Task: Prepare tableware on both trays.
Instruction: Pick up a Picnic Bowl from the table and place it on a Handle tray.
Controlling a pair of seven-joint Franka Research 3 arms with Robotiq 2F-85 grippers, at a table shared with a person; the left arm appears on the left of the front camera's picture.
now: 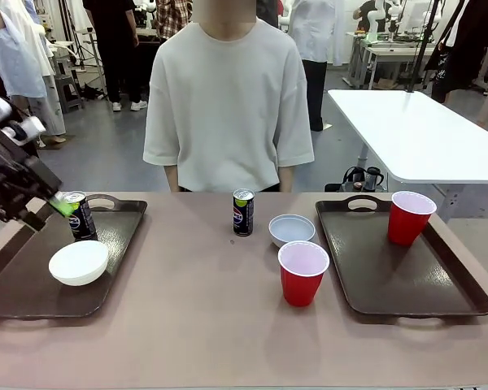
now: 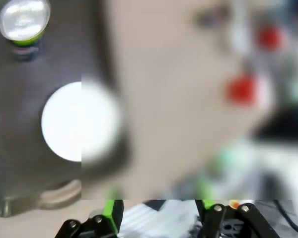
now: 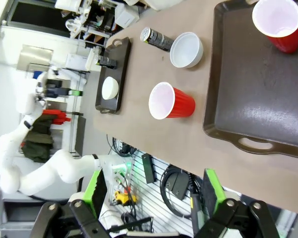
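While tray (image 1: 16,301) is rectangular, bowl (image 1: 79,262) is round.

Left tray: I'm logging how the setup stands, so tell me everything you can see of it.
The left tray is dark brown, plastic-looking and rectangular, with a raised rim, rounded corners and a cut-out handle at its far end. It lies flat on the tan table, at the robot's left. On it stand a white bowl and, behind that, an upright Pepsi can.

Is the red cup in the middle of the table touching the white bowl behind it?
Apart. The right wrist view shows a strip of bare tabletop between the red cup and the white bowl.
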